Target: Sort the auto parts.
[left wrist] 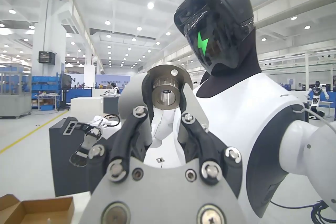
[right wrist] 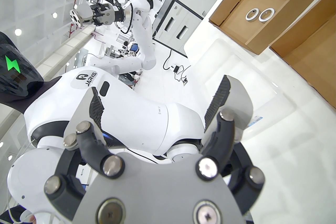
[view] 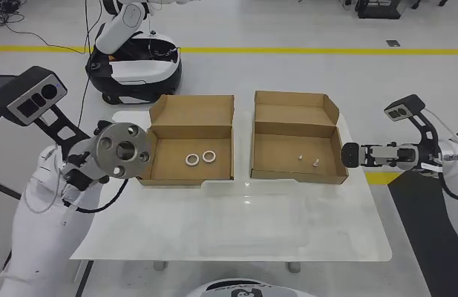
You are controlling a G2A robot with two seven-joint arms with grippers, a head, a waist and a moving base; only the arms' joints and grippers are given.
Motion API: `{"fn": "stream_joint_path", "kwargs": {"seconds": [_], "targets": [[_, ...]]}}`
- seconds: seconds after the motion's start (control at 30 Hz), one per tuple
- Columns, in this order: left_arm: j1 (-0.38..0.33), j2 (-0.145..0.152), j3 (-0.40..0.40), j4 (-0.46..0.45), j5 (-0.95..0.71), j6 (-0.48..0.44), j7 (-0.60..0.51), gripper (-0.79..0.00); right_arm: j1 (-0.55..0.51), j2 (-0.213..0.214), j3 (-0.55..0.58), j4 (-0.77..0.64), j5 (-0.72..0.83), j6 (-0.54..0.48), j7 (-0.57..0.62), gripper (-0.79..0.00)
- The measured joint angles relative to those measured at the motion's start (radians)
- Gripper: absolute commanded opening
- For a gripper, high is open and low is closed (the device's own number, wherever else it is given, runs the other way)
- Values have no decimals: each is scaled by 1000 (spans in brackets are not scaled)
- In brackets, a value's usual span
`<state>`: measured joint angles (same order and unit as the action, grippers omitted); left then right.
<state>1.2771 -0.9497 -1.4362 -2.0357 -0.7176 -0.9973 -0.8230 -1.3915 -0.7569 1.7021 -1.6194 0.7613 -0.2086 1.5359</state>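
Presently, the left gripper (left wrist: pixel 164 101) is clamped on the hub of a flanged metal hub (view: pixel 137 145), a round steel disc with bolt holes around a central bore. The part is held raised over the left edge of the white tabletop (view: pixel 236 223), with its flange face turned upward toward the top view. Two open cardboard boxes stand side by side along the far half of the tabletop. The left box (view: pixel 169 152) is near the far left corner and holds two pale metal rings (view: pixel 192 159) (view: pixel 208 156) lying flat and just beside each other on its floor. The right box (view: pixel 273 156) is near the far right corner and holds two small bolts (view: pixel 300 157) (view: pixel 315 161), close together but apart. The right gripper (right wrist: pixel 160 88) sits at the right edge of the tabletop, just outside the right box's side wall. Its fingers are spread wide with nothing between them.
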Motion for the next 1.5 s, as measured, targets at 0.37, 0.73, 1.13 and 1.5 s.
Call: {"fn": "stream_joint_path", "kwargs": {"seconds": [0.37, 0.73, 1.13, 1.5], "targets": [[19, 22, 2, 35, 28, -9, 8, -785, 0, 0, 0, 0, 0, 0, 0, 0], [26, 11, 0, 21, -102, -15, 15, -785, 0, 0, 0, 0, 0, 0, 0, 0], [26, 11, 0, 21, -102, -15, 15, -785, 0, 0, 0, 0, 0, 0, 0, 0], [36, 6, -42, 31, 260, 234, 122, -785, 0, 0, 0, 0, 0, 0, 0, 0]]}}
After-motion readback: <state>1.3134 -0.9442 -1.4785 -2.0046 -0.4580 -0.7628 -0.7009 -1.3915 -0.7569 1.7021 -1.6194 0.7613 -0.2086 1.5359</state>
